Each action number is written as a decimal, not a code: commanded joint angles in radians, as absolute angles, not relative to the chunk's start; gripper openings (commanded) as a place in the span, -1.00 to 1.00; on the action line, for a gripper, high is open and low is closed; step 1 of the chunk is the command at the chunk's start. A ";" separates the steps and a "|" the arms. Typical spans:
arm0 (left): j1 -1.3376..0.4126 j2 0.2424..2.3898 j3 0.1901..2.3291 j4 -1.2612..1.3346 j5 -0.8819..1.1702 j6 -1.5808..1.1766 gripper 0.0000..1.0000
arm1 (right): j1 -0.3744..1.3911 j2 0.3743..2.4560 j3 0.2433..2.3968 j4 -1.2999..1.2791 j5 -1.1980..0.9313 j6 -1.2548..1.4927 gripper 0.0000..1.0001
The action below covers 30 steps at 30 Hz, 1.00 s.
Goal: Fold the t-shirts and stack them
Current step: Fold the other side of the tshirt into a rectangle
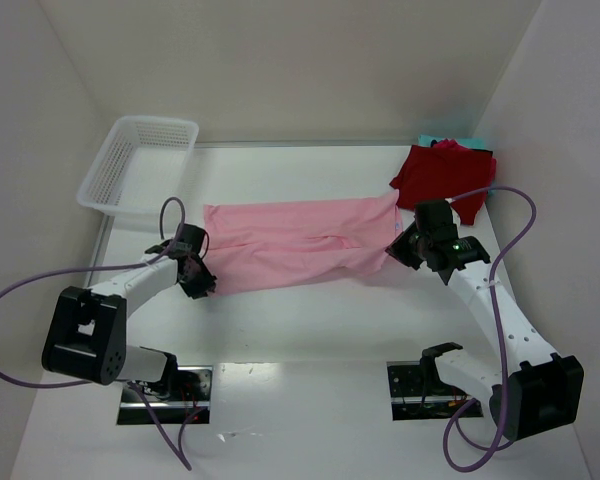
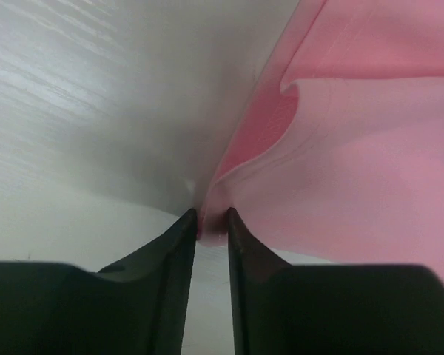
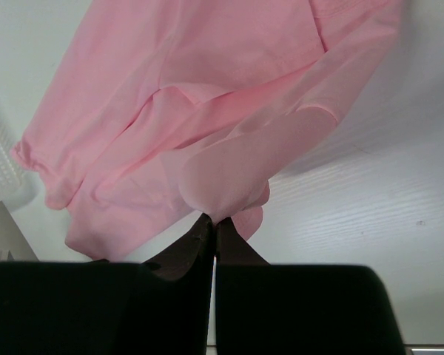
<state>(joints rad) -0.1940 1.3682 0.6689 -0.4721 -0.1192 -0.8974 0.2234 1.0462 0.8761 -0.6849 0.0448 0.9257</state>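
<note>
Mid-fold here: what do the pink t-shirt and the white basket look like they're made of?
The pink t-shirt is soft, matte cloth, probably a cotton-type knit; it drapes and wrinkles into loose folds. The white basket looks like rigid moulded plastic, slightly glossy, with a regular grid of holes in its walls.

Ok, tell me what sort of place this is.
Likely a robot lab cell: bare white walls box in the table, with a left arm and right arm bolted at its near edge and a pink t-shirt between them.

Pink tee point(image 1: 300, 243) stretched mid-table; dark red tee point(image 1: 445, 172) heaped far right.
</note>
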 commanded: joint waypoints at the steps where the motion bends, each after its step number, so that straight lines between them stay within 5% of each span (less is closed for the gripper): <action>1: -0.202 1.399 0.660 -0.439 -0.130 -0.908 -0.58 | 0.215 1.037 0.896 -0.692 0.055 0.933 -0.99; 6: -0.202 1.399 0.660 -0.439 -0.121 -0.899 -1.00 | 0.215 1.037 0.896 -0.692 0.055 0.933 -0.99; 17: -0.202 1.195 0.908 -0.670 -0.089 -0.839 -1.00 | 0.215 1.000 0.876 -0.712 0.055 0.942 -0.99; 30: -0.202 1.078 0.962 -0.771 -0.089 -0.799 -1.00 | 0.215 0.950 0.885 -0.721 0.055 0.951 -0.99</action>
<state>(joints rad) -0.1989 1.1252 0.9165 -0.7097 -0.0986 -0.8291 0.2234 0.9981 0.8757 -0.7036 0.0448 0.9386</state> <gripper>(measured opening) 0.008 0.011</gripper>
